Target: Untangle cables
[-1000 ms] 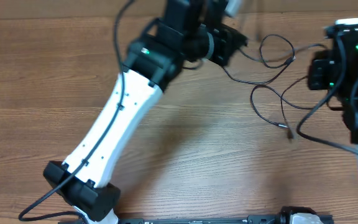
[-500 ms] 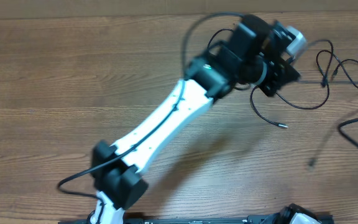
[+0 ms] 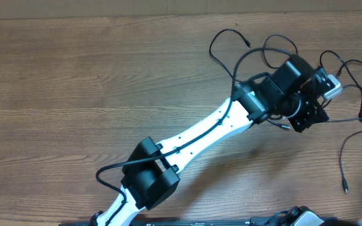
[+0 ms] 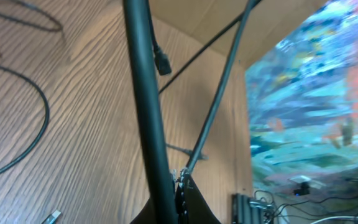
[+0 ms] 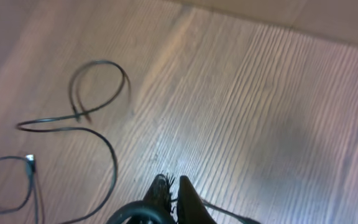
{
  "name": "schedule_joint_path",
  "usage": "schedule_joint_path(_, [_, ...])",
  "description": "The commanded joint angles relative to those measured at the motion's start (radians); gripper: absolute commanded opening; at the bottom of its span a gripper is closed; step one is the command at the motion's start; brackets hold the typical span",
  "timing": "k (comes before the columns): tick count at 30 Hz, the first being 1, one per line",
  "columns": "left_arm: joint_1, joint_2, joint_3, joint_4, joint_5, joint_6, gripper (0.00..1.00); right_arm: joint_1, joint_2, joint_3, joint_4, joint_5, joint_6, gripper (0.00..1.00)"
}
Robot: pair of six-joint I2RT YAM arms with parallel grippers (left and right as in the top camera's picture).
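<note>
Left jaws, near the table's (image 3: 74, 94) right edge, and right jaws each pinch cables (image 4: 219, 93).

tabletop (image 3: 74, 75): brown wood with fine straight grain, smooth, with a soft satin sheen.
cables (image 4: 46, 115): thin black sheath, plastic or rubber by its look, smooth and faintly glossy.
plug tip (image 4: 52, 216): bare silvery metal, shiny.
left arm shell (image 3: 206, 129): white hard plastic, smooth, lightly glossy.
joint housings (image 3: 151, 172): black plastic, matt.
arm wire (image 4: 143, 93): thick black sheath, smooth, dull sheen.
left claw (image 4: 180, 186): black and matt, with a rough, toothed look at the tips.
right claw (image 5: 173, 186): black and matt; too blurred to tell any finer texture.
</note>
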Motion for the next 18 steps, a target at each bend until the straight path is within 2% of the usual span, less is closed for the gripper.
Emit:
schedule_joint_path(1, [0.031, 0.058, 0.006, -0.039, -0.095, 0.034, 0.04, -0.029, 0.052, -0.027, 0.063, 0.044, 0.052, 0.04])
schedule_joint_path(18, [0.037, 0.197, 0.006, -0.08, -0.064, 0.038, 0.04, -0.05, 0.207, -0.064, 0.157, 0.112, 0.055, 0.04])
